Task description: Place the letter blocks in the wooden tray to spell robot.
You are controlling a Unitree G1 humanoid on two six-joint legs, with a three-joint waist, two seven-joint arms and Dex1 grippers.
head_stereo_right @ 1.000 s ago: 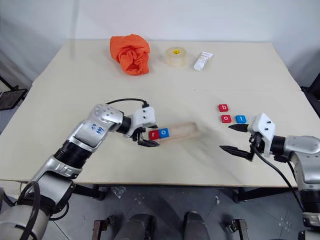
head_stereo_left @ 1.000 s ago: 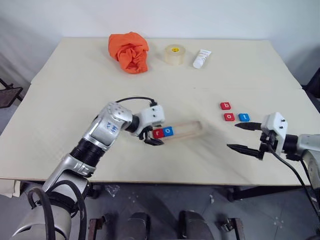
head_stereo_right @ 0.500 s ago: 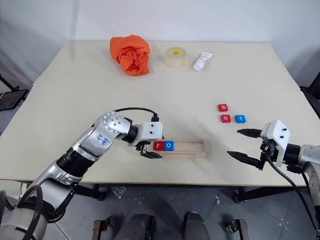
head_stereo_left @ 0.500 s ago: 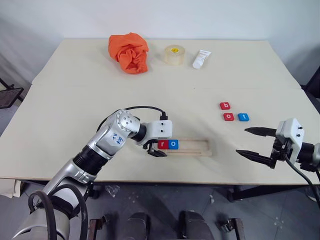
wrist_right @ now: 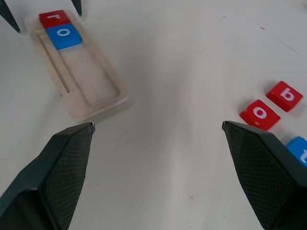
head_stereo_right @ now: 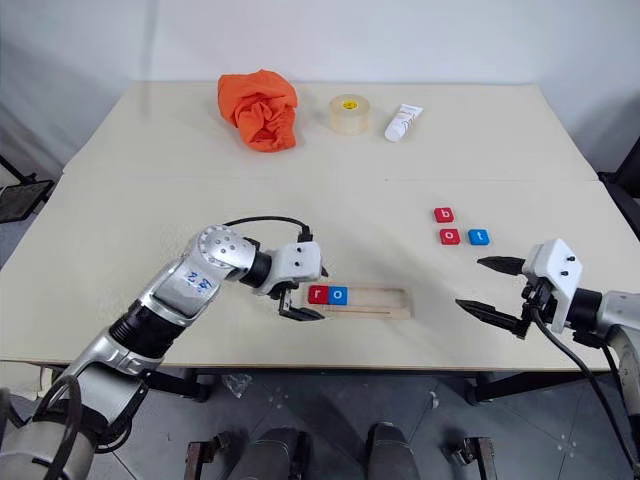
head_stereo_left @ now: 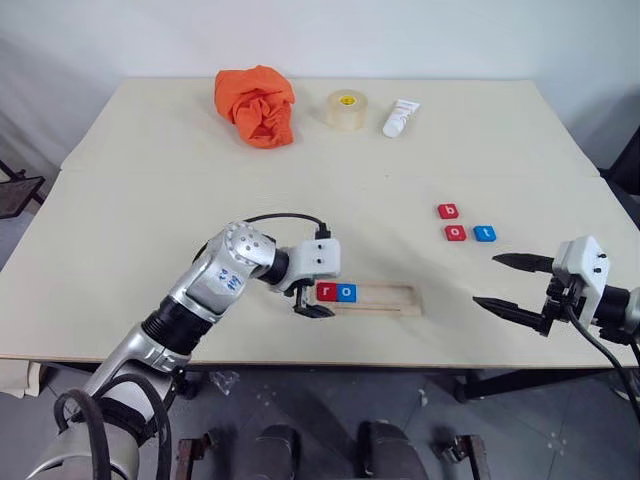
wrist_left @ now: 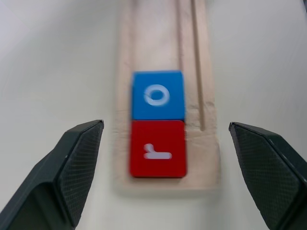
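- Tray: the wooden tray (head_stereo_left: 365, 298) lies near the table's (head_stereo_left: 150, 170) front edge, holding 2 letter blocks at its left end, the red r (head_stereo_left: 325, 292) touching the blue o (head_stereo_left: 346, 292).
- Loose blocks: the red b (head_stereo_left: 448, 211), red o (head_stereo_left: 455, 232) and blue t (head_stereo_left: 484, 233) sit well apart from the tray, to its right.
- Left gripper (head_stereo_left: 309, 303): fingers spread wide either side of the tray's left end, clamping nothing.
- Right gripper (head_stereo_left: 508, 283): fingers wide apart, empty, just in front of the 3 loose blocks.
- Far edge: an orange cloth (head_stereo_left: 257, 103), a tape roll (head_stereo_left: 345, 109) and a white tube (head_stereo_left: 400, 117).
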